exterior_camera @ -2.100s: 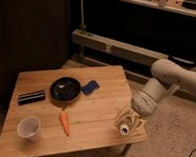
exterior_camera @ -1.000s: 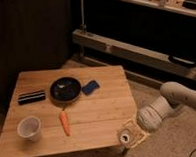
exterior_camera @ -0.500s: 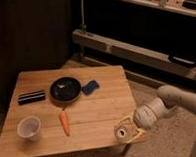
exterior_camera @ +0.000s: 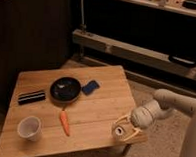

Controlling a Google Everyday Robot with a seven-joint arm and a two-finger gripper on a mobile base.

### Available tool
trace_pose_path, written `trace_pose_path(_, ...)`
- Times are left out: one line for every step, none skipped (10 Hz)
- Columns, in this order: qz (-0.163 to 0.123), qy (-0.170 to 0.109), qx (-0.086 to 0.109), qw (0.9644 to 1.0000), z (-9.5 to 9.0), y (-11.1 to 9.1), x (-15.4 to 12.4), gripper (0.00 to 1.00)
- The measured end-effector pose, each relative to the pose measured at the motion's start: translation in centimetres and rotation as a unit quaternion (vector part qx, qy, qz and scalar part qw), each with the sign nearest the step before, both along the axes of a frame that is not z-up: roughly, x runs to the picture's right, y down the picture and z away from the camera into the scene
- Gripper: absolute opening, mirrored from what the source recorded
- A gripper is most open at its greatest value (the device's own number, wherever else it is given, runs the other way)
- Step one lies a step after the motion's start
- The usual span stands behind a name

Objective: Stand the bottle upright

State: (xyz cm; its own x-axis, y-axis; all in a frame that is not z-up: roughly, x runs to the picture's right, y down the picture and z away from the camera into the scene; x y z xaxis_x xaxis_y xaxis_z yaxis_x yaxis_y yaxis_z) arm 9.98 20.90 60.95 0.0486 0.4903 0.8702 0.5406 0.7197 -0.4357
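My gripper [exterior_camera: 122, 129] hangs low over the front right corner of the wooden table [exterior_camera: 99, 110], at the end of the pale arm [exterior_camera: 162, 104] that reaches in from the right. A small pale ring with a dark centre sits at the gripper, facing the camera. I cannot tell whether that ring is the bottle's end or part of the gripper. No clear bottle shows lying or standing anywhere else on the table.
On the table are an orange carrot [exterior_camera: 64, 123], a white cup [exterior_camera: 29, 127] at the front left, a black round dish [exterior_camera: 65, 89], a blue flat object [exterior_camera: 90, 87] and a black striped block [exterior_camera: 31, 97]. Dark shelving stands behind.
The gripper came down a little; it still sits over the table's corner.
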Motion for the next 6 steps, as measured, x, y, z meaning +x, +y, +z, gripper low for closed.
trace_pose_path(0.004, -0.003, -0.003, 1.0, 0.18, -0.01, -0.13, 0.37)
trace_pose_path(0.006, -0.006, -0.005, 0.9999, 0.34, -0.02, -0.31, 0.37)
trace_pose_path(0.008, -0.011, -0.008, 0.9999, 0.56, -0.02, -0.64, 0.37)
trace_pose_path(0.009, -0.014, -0.01, 0.9998, 0.73, 0.03, -0.8, 0.37)
trace_pose_path(0.01, -0.016, -0.011, 0.9998, 0.86, 0.07, -0.89, 0.37)
trace_pose_path(0.011, -0.018, -0.012, 0.9997, 1.06, 0.09, -1.06, 0.37)
